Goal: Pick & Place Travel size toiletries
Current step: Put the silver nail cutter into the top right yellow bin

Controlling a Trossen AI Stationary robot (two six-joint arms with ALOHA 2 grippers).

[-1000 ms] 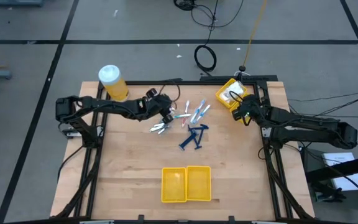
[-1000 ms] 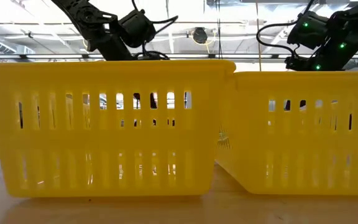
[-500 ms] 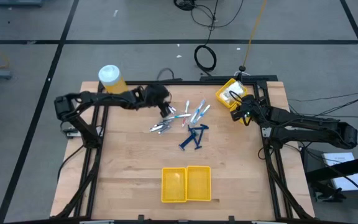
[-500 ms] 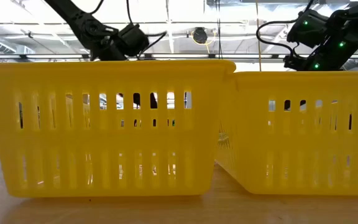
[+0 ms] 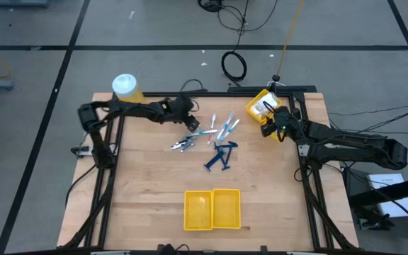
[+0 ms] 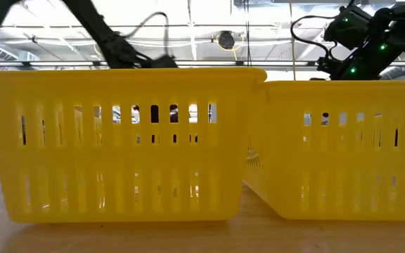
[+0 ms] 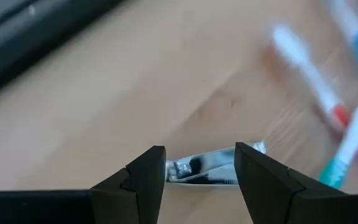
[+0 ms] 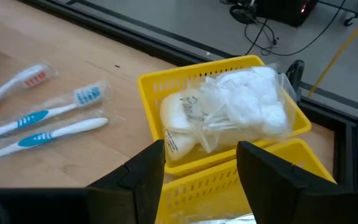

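My left gripper (image 5: 188,122) is over the far-left part of the table, beside the toiletry pile, part open above a small silvery piece (image 7: 207,169). Thin white and blue sticks (image 5: 222,127), dark blue razors (image 5: 220,156) and more silvery pieces (image 5: 181,145) lie flat on the wood. My right gripper (image 5: 271,127) is open at the far right, just short of a small yellow bin (image 5: 263,106). That bin holds clear packets of white bits (image 8: 229,112). The silvery piece (image 7: 197,171) lies on the table below my left gripper's two fingers, across the gap. One end (image 7: 258,148) sticks out past one finger (image 7: 253,168). The piece stays sharp while the table beyond it is blurred.
A yellow two-compartment bin (image 5: 212,210) stands near the table's near edge and fills the low view (image 6: 118,140). A big yellow jar with a white lid (image 5: 127,92) stands at the far-left corner. Bare wood lies between the pile and the near bin.
My left gripper has come down toward the silvery pieces. The things on the table have not moved.
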